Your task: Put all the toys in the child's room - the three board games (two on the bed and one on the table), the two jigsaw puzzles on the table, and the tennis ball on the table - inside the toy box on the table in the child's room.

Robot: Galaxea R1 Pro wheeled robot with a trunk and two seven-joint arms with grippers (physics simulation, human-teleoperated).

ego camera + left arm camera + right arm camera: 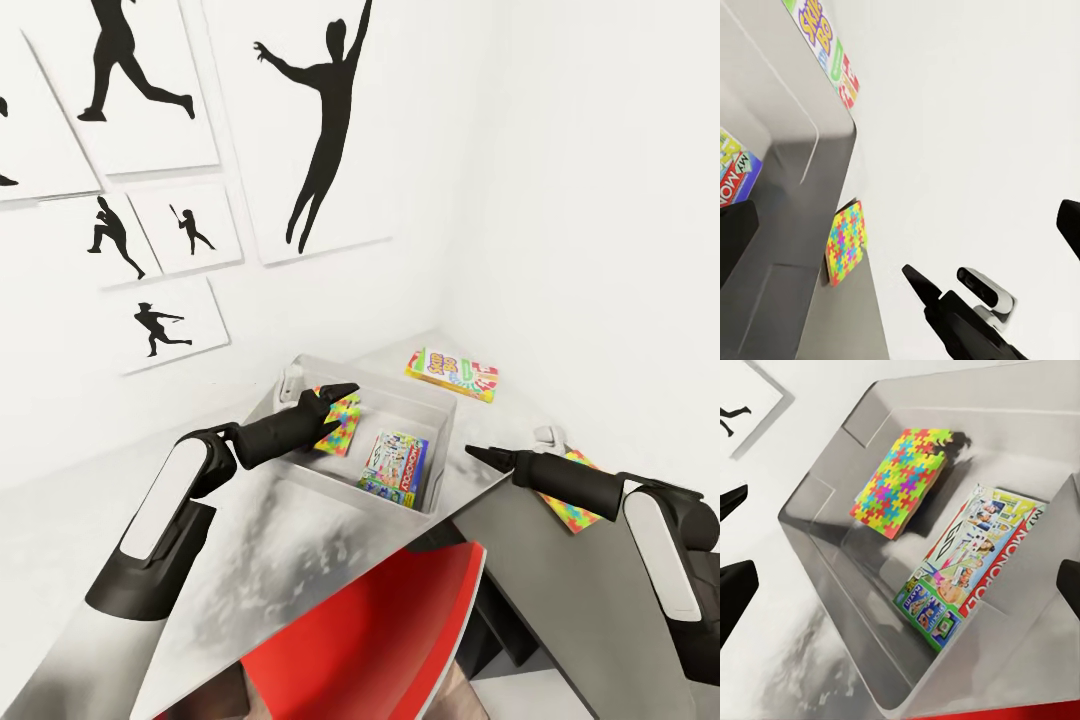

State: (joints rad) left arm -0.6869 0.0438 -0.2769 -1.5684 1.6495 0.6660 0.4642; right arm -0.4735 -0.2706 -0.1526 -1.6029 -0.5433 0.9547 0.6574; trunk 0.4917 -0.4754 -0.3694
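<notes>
**Two toys in the bin, two more out on the desk**

We see the grey toy box [437, 408] sitting on the light desk top [250, 560], close to the corner where the two white walls meet. Inside it lie two things: a jigsaw puzzle [900, 481] of bright interlocking pieces, propped at a tilt against the wall of the bin on the left-arm side, and a Monopoly game box [971, 566] lying nearly flat on the floor of the bin, near its opposite wall.

Beyond the bin, towards the far corner of the desk, the Skip-Bo box [452, 374] rests flat on the top. A second jigsaw puzzle [573, 512] lies on the lower dark top, partly under our right arm.

Our left gripper [344, 389] hangs over the bin rim above the tilted puzzle; its fingers are spread wide open and grasp nothing. Our right gripper [476, 453] hovers at the bin's near corner, likewise spread wide open and empty.

A red chair [380, 640] stands tucked against the near edge of the desk. Black sports silhouettes [320, 130] hang on the wall behind.
</notes>
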